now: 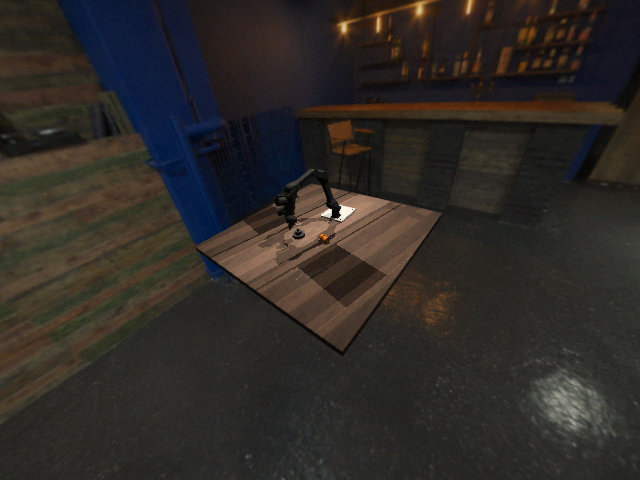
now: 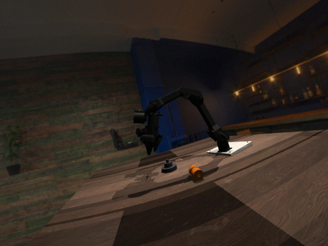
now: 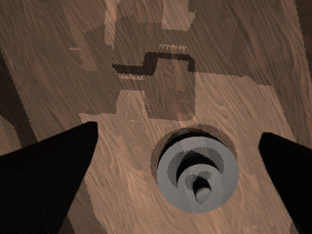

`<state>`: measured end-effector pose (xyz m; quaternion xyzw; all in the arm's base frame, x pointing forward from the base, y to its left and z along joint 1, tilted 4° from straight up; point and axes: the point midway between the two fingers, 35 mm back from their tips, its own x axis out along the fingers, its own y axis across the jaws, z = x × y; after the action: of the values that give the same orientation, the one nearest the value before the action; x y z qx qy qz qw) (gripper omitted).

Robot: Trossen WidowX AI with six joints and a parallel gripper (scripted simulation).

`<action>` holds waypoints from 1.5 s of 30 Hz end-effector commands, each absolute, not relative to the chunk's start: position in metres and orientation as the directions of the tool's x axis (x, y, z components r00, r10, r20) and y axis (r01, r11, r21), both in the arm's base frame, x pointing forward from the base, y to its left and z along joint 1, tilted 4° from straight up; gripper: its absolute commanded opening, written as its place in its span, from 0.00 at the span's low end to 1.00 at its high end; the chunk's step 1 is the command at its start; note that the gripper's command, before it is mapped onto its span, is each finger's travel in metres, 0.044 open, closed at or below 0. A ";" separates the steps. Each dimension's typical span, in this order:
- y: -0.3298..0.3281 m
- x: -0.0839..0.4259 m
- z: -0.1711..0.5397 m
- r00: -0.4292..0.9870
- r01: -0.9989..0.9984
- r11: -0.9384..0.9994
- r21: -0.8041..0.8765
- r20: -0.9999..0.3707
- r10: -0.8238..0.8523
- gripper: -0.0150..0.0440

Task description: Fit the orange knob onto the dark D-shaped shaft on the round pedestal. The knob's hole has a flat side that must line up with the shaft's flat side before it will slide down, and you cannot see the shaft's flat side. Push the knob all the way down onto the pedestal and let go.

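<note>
The orange knob lies on its side on the table; it is not in the wrist view. The round dark pedestal stands beside it, with its stepped top and upright shaft bare. The shaft's flat side cannot be made out. My gripper is open and empty, pointing down above the table near the pedestal. In the wrist view the pedestal shows below and between the fingertips, a little right of the middle.
The arm's white base plate lies on the wooden table, farther back than the knob and pedestal. The arm arches from it over the table. The arm's shadow falls around the pedestal.
</note>
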<state>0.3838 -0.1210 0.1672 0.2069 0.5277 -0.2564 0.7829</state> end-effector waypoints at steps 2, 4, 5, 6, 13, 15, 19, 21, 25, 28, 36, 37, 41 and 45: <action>-0.041 0.376 0.143 0.199 0.105 0.987 -0.119 -0.970 -0.138 1.00; -0.019 0.371 0.139 0.172 -0.070 0.987 -0.146 -0.976 -0.133 1.00; -0.007 0.368 0.137 0.158 -0.158 0.975 -0.157 -0.979 -0.132 1.00; 0.003 0.364 0.135 0.144 -0.244 0.956 -0.164 -0.981 -0.132 1.00; 0.073 0.332 0.124 0.055 -0.768 0.624 -0.143 -0.986 -0.159 1.00; 0.090 0.320 0.121 0.033 -0.872 0.476 -0.114 -0.984 -0.175 1.00; 0.105 0.309 0.119 0.016 -0.941 0.329 -0.080 -0.981 -0.193 1.00; 0.105 0.309 0.119 0.016 -0.941 0.329 -0.080 -0.981 -0.193 1.00; 0.105 0.309 0.119 0.016 -0.941 0.329 -0.080 -0.981 -0.193 1.00; 0.105 0.309 0.119 0.016 -0.941 0.329 -0.080 -0.981 -0.193 1.00; 0.105 0.310 0.095 0.016 -0.941 0.329 -0.080 -0.981 -0.193 1.00; 0.105 0.310 0.095 0.016 -0.941 0.329 -0.080 -0.981 -0.193 1.00; 0.105 0.311 0.094 0.016 -0.941 0.329 -0.080 -0.981 -0.193 1.00; 0.105 0.311 0.088 0.016 -0.941 0.329 -0.080 -0.981 -0.193 1.00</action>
<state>0.3124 0.1063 0.0961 -0.4621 0.6065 0.3450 0.5474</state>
